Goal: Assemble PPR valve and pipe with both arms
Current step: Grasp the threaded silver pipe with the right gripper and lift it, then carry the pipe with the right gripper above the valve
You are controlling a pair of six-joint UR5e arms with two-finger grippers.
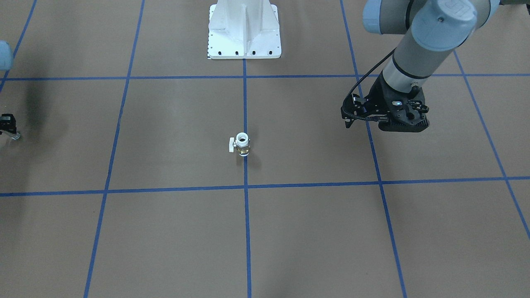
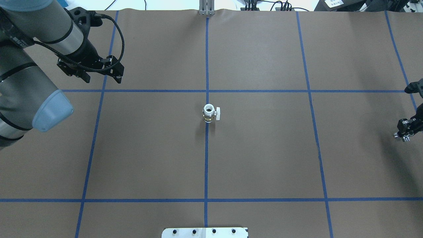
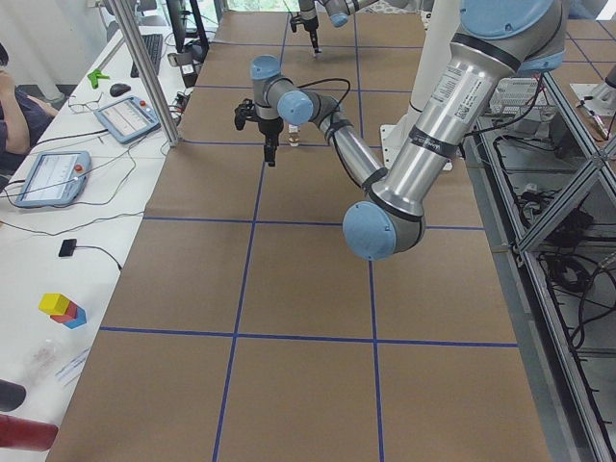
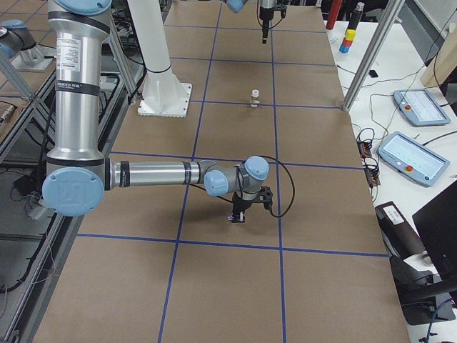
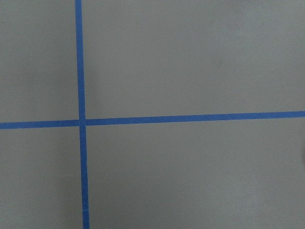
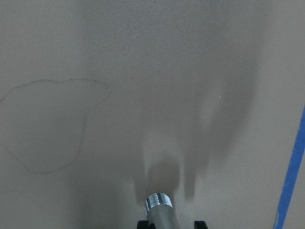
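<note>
Overhead view: the small white-ended, brass-bodied PPR valve [image 2: 210, 114] stands upright on a tape line at the middle of the brown table with blue tape lines [image 2: 264, 158]; the black left gripper [image 2: 103, 78] hovers at the far left, well apart from it, fingers apart and empty; the black right gripper [image 2: 404, 130] sits at the right edge. Right wrist view: its fingers are closing on the shiny silver threaded pipe [image 6: 159, 210], down at the table. The pipe is just being grasped; grasping the valve and joining the two remain.

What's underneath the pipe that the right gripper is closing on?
Under the pipe: bare brown table paper and a shadow. Its upper end is hidden inside the right gripper.
</note>
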